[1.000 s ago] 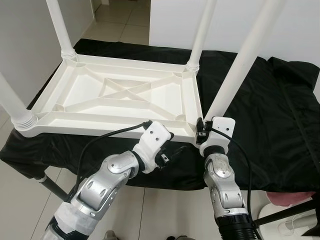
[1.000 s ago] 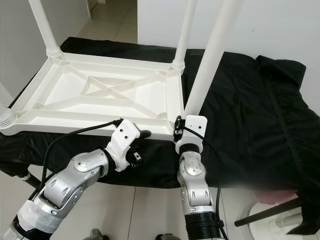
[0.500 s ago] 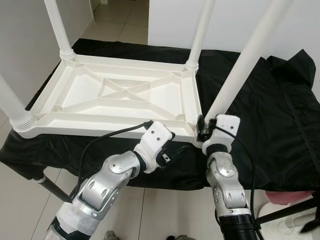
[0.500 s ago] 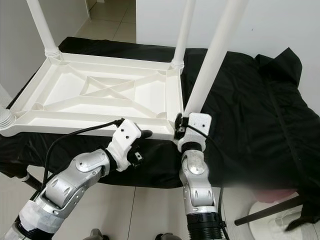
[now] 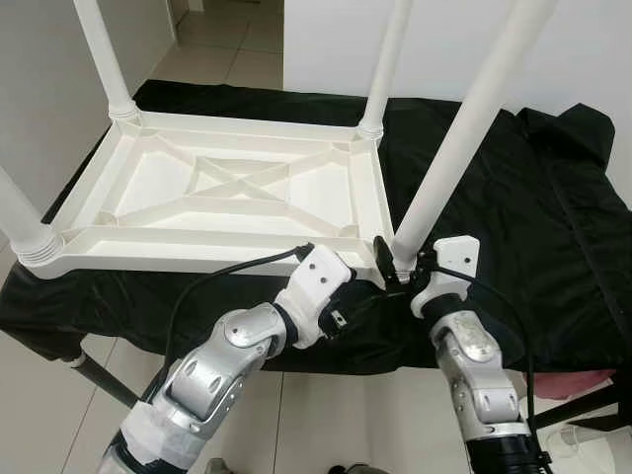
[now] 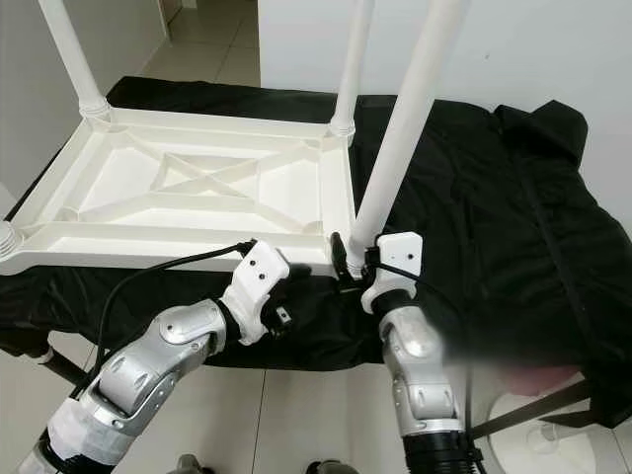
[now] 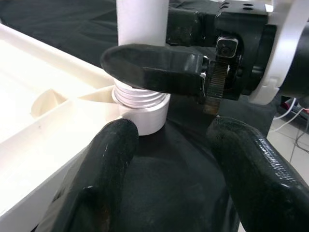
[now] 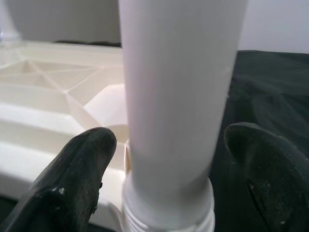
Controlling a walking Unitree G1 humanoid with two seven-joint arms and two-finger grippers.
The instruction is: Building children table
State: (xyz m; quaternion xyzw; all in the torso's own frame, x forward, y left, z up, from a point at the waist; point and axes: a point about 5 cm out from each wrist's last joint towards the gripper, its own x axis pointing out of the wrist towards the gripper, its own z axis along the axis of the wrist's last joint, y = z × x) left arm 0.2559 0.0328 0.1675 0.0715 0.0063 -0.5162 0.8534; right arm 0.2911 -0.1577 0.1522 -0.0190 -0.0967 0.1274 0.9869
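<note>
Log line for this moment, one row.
right end effector: open, straddling near-right leg base | left end effector: open, beside socket | tabletop: upside down on black cloth

Both eye views look down at the upturned table (image 5: 237, 193); both wrist views sit close, sharing its near-right leg (image 8: 176, 111).

white table (image 5: 237, 188), black cloth (image 5: 533, 217), black fingers (image 8: 87, 159)

Illumination is bright, even and diffuse, producing only soft shadows. Head views are sharp. In the wrist views, near black fingers (image 8: 72, 183) are fairly sharp.
</note>
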